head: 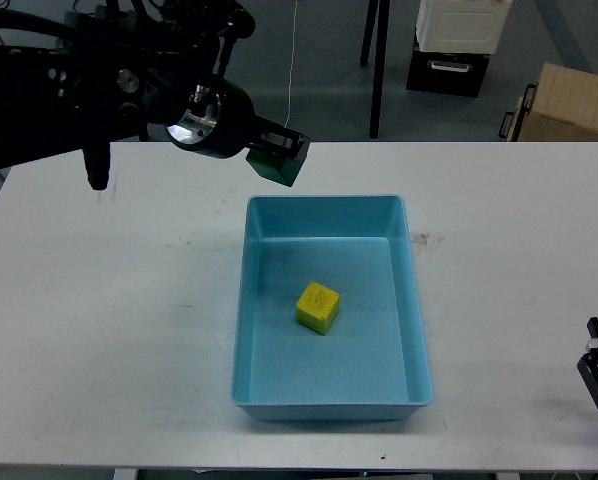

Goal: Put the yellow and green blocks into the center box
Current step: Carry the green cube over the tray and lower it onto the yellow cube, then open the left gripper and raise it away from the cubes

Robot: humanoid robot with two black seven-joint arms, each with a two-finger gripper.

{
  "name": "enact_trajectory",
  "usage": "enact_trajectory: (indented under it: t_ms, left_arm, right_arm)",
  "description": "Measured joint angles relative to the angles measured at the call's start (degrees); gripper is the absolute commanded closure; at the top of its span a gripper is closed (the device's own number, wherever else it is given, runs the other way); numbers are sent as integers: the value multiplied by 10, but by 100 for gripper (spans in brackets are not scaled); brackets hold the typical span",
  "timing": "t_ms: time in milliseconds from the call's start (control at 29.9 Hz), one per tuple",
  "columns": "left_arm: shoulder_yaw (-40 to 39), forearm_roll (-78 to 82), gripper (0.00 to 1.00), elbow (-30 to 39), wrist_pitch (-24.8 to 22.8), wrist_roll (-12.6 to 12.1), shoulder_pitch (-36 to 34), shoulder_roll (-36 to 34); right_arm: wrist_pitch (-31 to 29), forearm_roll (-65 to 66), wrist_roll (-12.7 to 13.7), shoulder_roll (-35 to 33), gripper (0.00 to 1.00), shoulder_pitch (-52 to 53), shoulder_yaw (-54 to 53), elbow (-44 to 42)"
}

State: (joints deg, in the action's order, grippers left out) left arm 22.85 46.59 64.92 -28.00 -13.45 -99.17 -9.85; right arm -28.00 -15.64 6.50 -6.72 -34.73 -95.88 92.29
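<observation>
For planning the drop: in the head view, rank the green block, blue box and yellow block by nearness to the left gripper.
1. Small green block, held in the left gripper.
2. Light-blue plastic box, its far rim just below.
3. Yellow block, on the box floor.

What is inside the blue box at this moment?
Only the yellow block lies inside the blue box, on its floor left of centre. The green block is held in the left pincer, outside the box's far left corner. Nothing in the box is covered.
</observation>
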Motion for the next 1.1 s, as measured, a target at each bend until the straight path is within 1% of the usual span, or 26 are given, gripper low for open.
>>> enact_trajectory:
  t_ms: [100, 167, 301, 401, 468, 501, 568, 635, 668, 835, 936, 1103]
  left_arm:
    - [29, 0, 100, -13, 0, 0, 11, 59]
    - [37, 0, 99, -15, 0, 0, 17, 81]
    - [47, 0, 95, -22, 0, 2, 31, 97]
    - [82, 1, 89, -38, 0, 6, 46, 98]
    - [103, 2, 84, -51, 0, 9, 57, 98]
    - [108, 2, 79, -55, 0, 10, 62, 98]
    - [113, 2, 68, -58, 0, 14, 69, 98]
    - [114, 2, 62, -58, 0, 21, 72, 99]
    - [115, 3, 56, -57, 0, 25, 73, 99]
    - [114, 3, 36, -48, 0, 52, 73, 99]
    - [114, 2, 27, -47, 0, 62, 73, 99]
    - [113, 1, 19, -48, 0, 77, 73, 99]
  right_arm:
    - [0, 0, 0, 0, 0, 0, -1, -6]
    - [0, 0, 0, 0, 0, 0, -2, -10]
    - [0, 0, 0, 0, 0, 1, -2, -18]
    - [0, 0, 0, 0, 0, 2, -2, -22]
    - [0, 0, 0, 0, 0, 3, -1, -24]
    - [0, 0, 0, 0, 0, 3, -1, -24]
    - [0, 0, 0, 0, 0, 3, -1, -25]
    - [0, 0, 0, 0, 0, 3, -1, -25]
    - [0, 0, 1, 0, 0, 3, -2, -25]
    - [0, 0, 1, -1, 0, 2, -1, -25]
    - [0, 0, 1, -1, 0, 1, 0, -25]
    - [0, 0, 1, -2, 0, 0, -1, -25]
